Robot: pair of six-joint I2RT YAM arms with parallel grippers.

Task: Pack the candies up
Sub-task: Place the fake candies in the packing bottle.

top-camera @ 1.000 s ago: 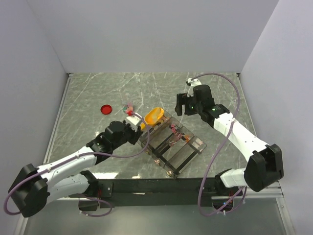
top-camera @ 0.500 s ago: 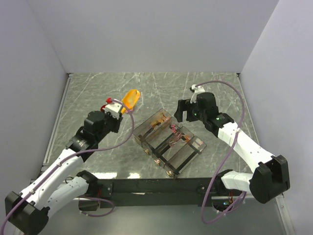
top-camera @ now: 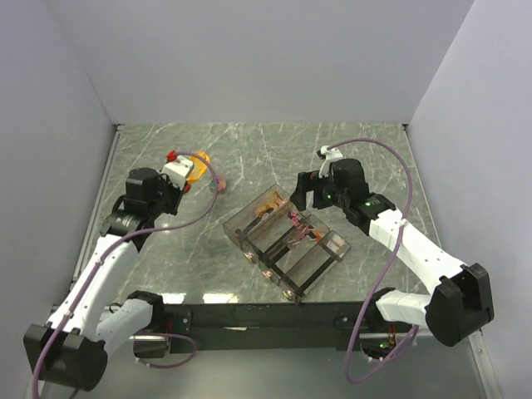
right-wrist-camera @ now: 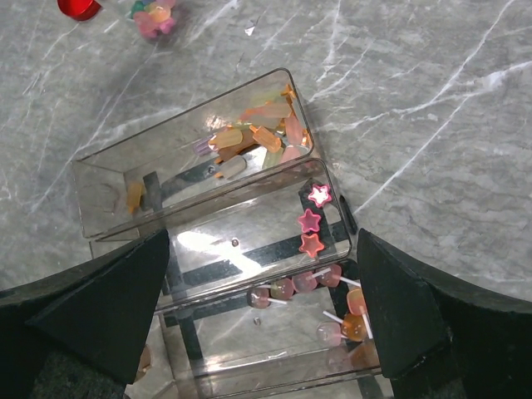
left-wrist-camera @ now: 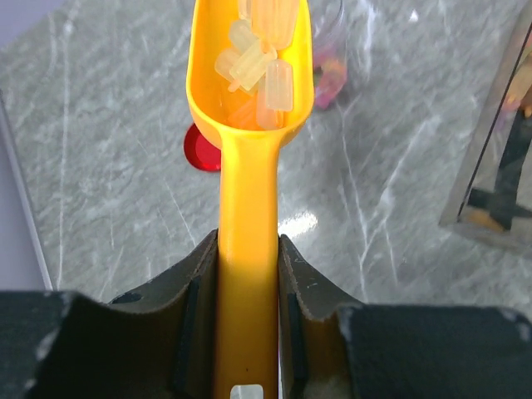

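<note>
My left gripper (top-camera: 186, 168) is shut on the handle of a yellow scoop (left-wrist-camera: 248, 208), held over the far left of the table. Pale yellow candies (left-wrist-camera: 259, 62) lie in its bowl. A small cluster of pink candies (top-camera: 219, 183) sits on the table beside it, also in the right wrist view (right-wrist-camera: 154, 17). A clear compartment box (top-camera: 312, 266) lies mid-table. Its end compartment holds orange and pink candies (right-wrist-camera: 258, 137). My right gripper (top-camera: 306, 189) hangs open just above the box (right-wrist-camera: 179, 119), with nothing between its fingers (right-wrist-camera: 416, 307).
A flat red lid (left-wrist-camera: 202, 150) lies on the table under the scoop. Other compartments hold pink star sweets (right-wrist-camera: 312, 220) and lollipops (right-wrist-camera: 332, 291). White walls close in the table on the left, back and right.
My left arm has swung the scoop from over the box's end compartment out to the far left. My right gripper has opened wider and come closer to the box.
</note>
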